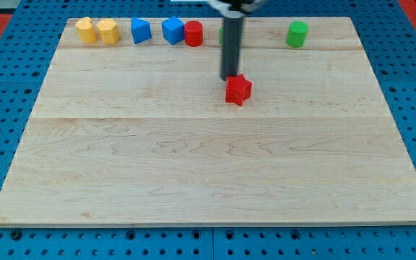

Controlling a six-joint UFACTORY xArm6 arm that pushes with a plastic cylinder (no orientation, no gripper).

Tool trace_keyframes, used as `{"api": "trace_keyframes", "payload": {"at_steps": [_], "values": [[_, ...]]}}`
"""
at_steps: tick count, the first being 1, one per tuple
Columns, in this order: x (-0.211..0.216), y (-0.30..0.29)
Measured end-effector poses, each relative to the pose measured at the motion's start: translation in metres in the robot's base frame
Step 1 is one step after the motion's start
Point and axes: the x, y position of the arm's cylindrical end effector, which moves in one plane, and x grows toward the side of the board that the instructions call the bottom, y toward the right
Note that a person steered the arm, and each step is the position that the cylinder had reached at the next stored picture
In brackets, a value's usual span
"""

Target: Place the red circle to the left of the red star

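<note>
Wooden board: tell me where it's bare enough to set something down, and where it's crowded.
Free: everything below the red star down to the board's bottom edge, and the strips to the star's left and right. Crowded: the top edge, with two yellow blocks, two blue blocks, the red circle and two green blocks. My tip sits just above the star.

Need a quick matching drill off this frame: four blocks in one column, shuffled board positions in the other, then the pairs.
Column 1
1. red star
2. red circle
3. green cylinder
4. yellow blocks

Column 2
A. far left of the top row, side by side
B. top row, alone toward the view's right
C. just below my tip, out from the top row
D. top row, right against a blue block

Pairs: 1-C, 2-D, 3-B, 4-A
</note>
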Motion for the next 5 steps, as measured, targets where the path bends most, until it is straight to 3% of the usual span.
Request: {"api": "trace_keyframes", "payload": {"at_steps": [1,3,5], "values": [[-0.034,0.066],[-0.125,0.093],[-0.135,-0.024]]}}
